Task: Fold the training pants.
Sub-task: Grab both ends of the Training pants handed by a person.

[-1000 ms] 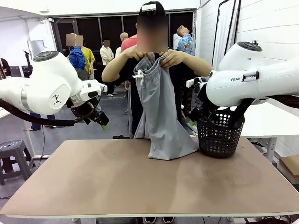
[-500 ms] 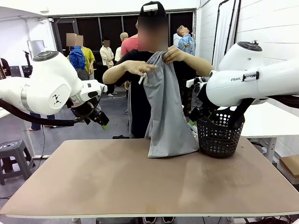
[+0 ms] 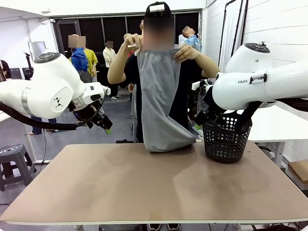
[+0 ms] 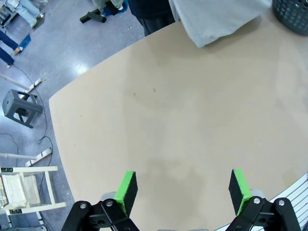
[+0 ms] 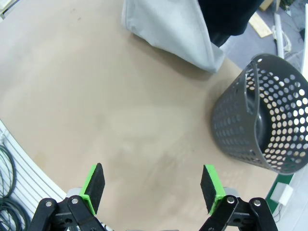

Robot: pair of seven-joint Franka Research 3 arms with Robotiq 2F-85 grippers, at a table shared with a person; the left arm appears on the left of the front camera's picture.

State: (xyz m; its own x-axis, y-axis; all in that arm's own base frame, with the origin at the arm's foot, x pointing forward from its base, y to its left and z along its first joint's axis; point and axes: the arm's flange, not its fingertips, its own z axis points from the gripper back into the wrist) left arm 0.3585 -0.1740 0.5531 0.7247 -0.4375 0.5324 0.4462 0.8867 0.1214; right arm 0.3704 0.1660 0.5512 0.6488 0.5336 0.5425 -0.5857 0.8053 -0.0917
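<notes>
A person at the far side holds the light grey training pants point(image 3: 161, 101) up by the waistband with both hands point(image 3: 185, 52). The legs hang down and their ends rest on the table's far edge point(image 4: 216, 21) point(image 5: 171, 29). My left gripper point(image 3: 103, 122) hangs above the table's left side, open and holding nothing, its green pads point(image 4: 126, 188) wide apart over bare tabletop. My right gripper point(image 5: 153, 187) is open too, high above the table, with nothing between its pads point(image 5: 211, 185).
A dark perforated basket point(image 3: 226, 139) stands on the table's far right, next to the pants' hem, also seen as the basket point(image 5: 262, 120). The brown table point(image 3: 154, 187) lies bare in front. A grey stool point(image 3: 12, 161) stands on the floor to the left.
The person has raised the pants higher and spread the waistband wide between both hands; the leg ends have lifted and slid left along the table's far edge. Neither arm has moved.
</notes>
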